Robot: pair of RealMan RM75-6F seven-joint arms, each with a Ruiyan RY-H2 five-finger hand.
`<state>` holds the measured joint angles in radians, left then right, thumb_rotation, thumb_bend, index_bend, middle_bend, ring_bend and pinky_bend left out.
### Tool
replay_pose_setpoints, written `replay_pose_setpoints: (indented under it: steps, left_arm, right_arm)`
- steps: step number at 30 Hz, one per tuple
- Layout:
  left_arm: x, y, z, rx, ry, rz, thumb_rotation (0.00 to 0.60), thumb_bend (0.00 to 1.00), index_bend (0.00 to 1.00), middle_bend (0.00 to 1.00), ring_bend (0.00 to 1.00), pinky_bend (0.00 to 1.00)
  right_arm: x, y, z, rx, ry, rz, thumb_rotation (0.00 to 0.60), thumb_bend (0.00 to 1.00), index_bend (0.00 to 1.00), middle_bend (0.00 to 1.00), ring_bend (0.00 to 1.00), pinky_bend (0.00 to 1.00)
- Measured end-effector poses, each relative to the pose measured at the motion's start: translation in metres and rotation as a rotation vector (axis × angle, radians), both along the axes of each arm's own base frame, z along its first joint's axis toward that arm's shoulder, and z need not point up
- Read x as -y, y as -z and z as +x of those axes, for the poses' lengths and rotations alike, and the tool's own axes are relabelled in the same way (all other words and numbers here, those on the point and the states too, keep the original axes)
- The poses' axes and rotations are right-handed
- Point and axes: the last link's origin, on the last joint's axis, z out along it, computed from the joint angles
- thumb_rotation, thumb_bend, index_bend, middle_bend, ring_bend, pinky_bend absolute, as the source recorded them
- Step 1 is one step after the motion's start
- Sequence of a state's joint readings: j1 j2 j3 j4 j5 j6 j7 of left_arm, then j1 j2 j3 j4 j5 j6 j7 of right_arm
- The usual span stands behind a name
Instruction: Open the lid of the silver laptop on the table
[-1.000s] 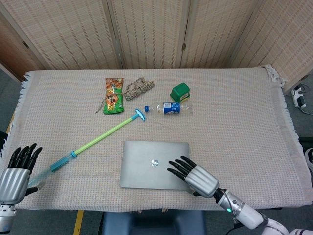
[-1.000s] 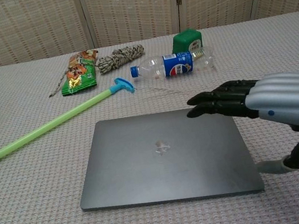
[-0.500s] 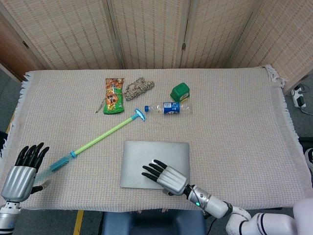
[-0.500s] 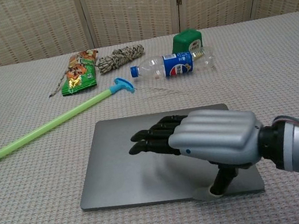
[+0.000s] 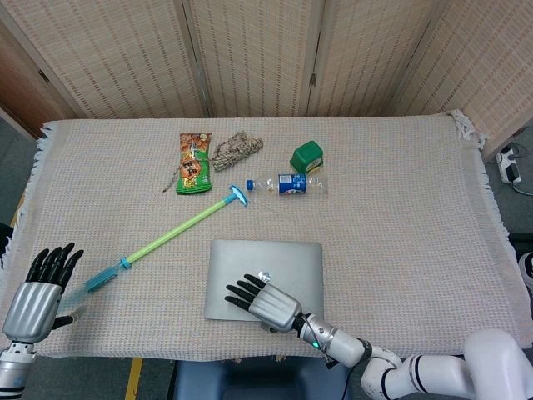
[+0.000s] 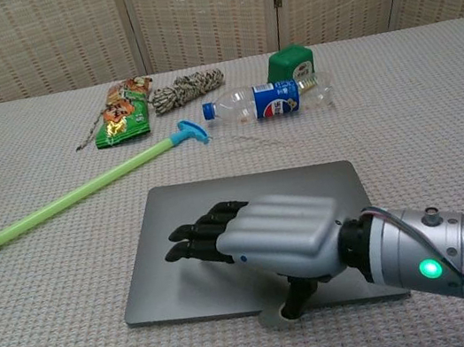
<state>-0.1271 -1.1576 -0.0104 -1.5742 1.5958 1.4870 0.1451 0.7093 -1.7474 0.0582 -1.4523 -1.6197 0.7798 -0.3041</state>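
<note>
Now right hand (image 6: pixel 266 238) over closed silver laptop (image 6: pixel 306 187); thumb at front edge.

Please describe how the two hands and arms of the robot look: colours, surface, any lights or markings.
Both hands have a ribbed silver back and glossy black fingers. The right hand joins a silver metal wrist with a glowing green light and thin cables; farther back, the arm is white. The left hand looks the same, on a silver wrist.

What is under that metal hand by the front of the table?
The closed silver laptop lies under the right hand. The thumb reaches down at its front edge; the lid beneath the palm is covered.
</note>
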Motion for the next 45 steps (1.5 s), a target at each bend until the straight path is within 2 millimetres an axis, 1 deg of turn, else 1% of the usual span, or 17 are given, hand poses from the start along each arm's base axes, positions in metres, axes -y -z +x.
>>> replay_pose_setpoints:
  steps: [6, 18, 20, 27, 28, 31, 35, 38, 41, 45]
  left_arm:
    - [-0.001, 0.001, -0.003, 0.001, -0.005, -0.003, 0.600, 0.15, 0.08, 0.06, 0.00, 0.00]
    - [-0.004, 0.003, -0.005, 0.003, -0.003, -0.008, 0.600, 0.15, 0.08, 0.06, 0.00, 0.00]
    - [-0.005, 0.004, -0.006, 0.001, -0.001, -0.012, 0.600, 0.15, 0.08, 0.06, 0.00, 0.00]
    - [-0.012, 0.010, -0.007, -0.002, 0.016, -0.037, 0.600, 0.15, 0.09, 0.06, 0.00, 0.00]
    - [-0.014, 0.012, -0.007, -0.002, 0.021, -0.045, 0.600, 0.15, 0.09, 0.06, 0.00, 0.00]
    - [-0.017, 0.019, -0.005, 0.014, 0.037, -0.065, 0.600, 0.15, 0.09, 0.08, 0.01, 0.00]
    - [-0.021, 0.032, -0.007, 0.045, 0.050, -0.117, 0.600, 0.15, 0.10, 0.12, 0.05, 0.00]
    - [-0.024, 0.046, -0.008, 0.063, 0.061, -0.162, 0.600, 0.17, 0.14, 0.14, 0.08, 0.00]
    - [-0.024, 0.060, -0.006, 0.072, 0.081, -0.221, 0.600, 0.22, 0.16, 0.16, 0.09, 0.00]
    - [-0.024, 0.078, -0.001, 0.068, 0.116, -0.288, 0.600, 0.33, 0.16, 0.17, 0.10, 0.00]
  right_arm:
    - [0.003, 0.006, 0.002, -0.018, -0.001, -0.008, 0.600, 0.32, 0.00, 0.00, 0.00, 0.00]
    - [0.006, 0.007, 0.004, -0.034, -0.006, -0.024, 0.600, 0.32, 0.00, 0.00, 0.00, 0.00]
    - [0.006, 0.007, 0.004, -0.036, -0.010, -0.029, 0.600, 0.36, 0.00, 0.00, 0.00, 0.00]
    - [0.007, 0.005, 0.007, -0.056, -0.035, -0.054, 0.600, 0.58, 0.00, 0.00, 0.00, 0.00]
    - [0.007, 0.005, 0.007, -0.060, -0.041, -0.060, 0.600, 0.61, 0.00, 0.00, 0.00, 0.00]
    - [0.007, 0.004, 0.009, -0.076, -0.061, -0.083, 0.600, 0.65, 0.00, 0.00, 0.00, 0.00]
    - [0.006, 0.002, 0.012, -0.105, -0.096, -0.130, 0.600, 0.67, 0.00, 0.00, 0.00, 0.00]
    - [0.006, -0.002, 0.016, -0.126, -0.117, -0.170, 0.600, 0.68, 0.00, 0.00, 0.00, 0.00]
    - [0.006, -0.007, 0.019, -0.147, -0.129, -0.209, 0.600, 0.68, 0.00, 0.00, 0.00, 0.00]
    - [0.007, -0.014, 0.024, -0.174, -0.139, -0.258, 0.600, 0.68, 0.00, 0.00, 0.00, 0.00]
